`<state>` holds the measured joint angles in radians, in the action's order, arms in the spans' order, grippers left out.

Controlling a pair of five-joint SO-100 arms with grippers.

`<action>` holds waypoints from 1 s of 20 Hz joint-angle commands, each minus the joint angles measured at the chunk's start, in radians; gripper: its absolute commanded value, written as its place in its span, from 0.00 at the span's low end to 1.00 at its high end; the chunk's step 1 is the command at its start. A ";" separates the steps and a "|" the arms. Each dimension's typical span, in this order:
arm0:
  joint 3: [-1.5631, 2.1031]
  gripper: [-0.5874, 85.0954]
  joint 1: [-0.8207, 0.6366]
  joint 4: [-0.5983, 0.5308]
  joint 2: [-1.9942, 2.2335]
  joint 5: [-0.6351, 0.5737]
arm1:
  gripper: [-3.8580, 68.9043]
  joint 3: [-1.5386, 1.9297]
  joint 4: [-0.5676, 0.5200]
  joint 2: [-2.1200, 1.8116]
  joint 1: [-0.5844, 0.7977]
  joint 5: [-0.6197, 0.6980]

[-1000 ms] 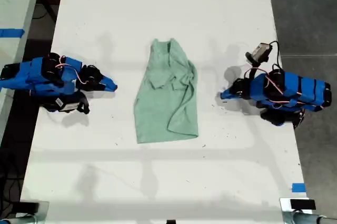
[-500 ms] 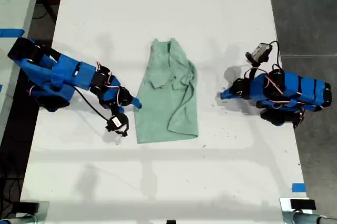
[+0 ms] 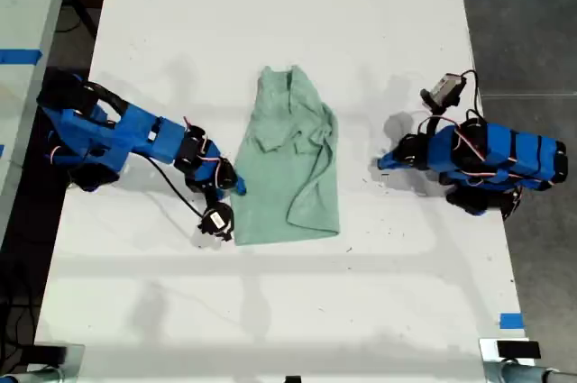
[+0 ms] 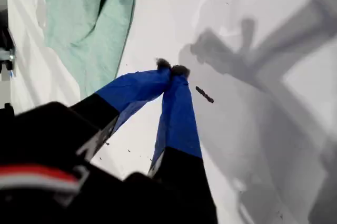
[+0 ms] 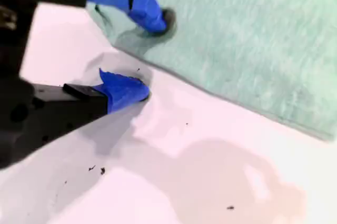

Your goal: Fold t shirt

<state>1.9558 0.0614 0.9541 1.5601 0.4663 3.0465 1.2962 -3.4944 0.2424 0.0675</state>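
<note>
The t shirt (image 3: 288, 167) lies mid-table (image 3: 270, 22). Your second gripper (image 5: 150, 58), fingers wide, straddles its hem at the exterior view's left to pinch it; your first gripper (image 4: 171, 68) waits closed and empty, exterior view's right.

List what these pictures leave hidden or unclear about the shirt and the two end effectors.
- T shirt: its folded-under layers are hidden by its own cloth in the exterior view; both wrist views crop it.
- My second end effector: the lower finger is outside the hem; the exterior view is too small to show this.
- My first end effector: shut on nothing; the arm behind is blurred.
</note>
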 commanded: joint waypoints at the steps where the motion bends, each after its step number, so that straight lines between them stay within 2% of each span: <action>1: -0.057 0.01 -0.026 -0.017 -0.041 -0.028 | 0.06 0.040 0.002 -0.015 0.000 0.015; 9: -0.054 0.01 -0.043 0.195 0.187 -0.005 | 0.06 0.040 0.002 -0.015 0.002 0.017; 13: -0.115 0.01 -0.086 0.187 0.316 -0.127 | 0.06 0.040 0.002 -0.015 0.003 0.018; 15: -0.178 0.01 -0.103 0.143 0.295 -0.190 | 0.06 0.040 0.002 -0.015 0.003 0.018; 17: -0.265 0.01 -0.123 0.101 0.207 -0.239 | 0.06 0.040 0.002 -0.015 0.003 0.018; 20: -0.523 0.01 -0.132 0.101 -0.038 -0.284 | 0.06 0.040 0.002 -0.015 0.002 0.018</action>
<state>1.6214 -0.0568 1.0738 1.6153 0.2102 3.0465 1.2962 -3.4944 0.2424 0.0690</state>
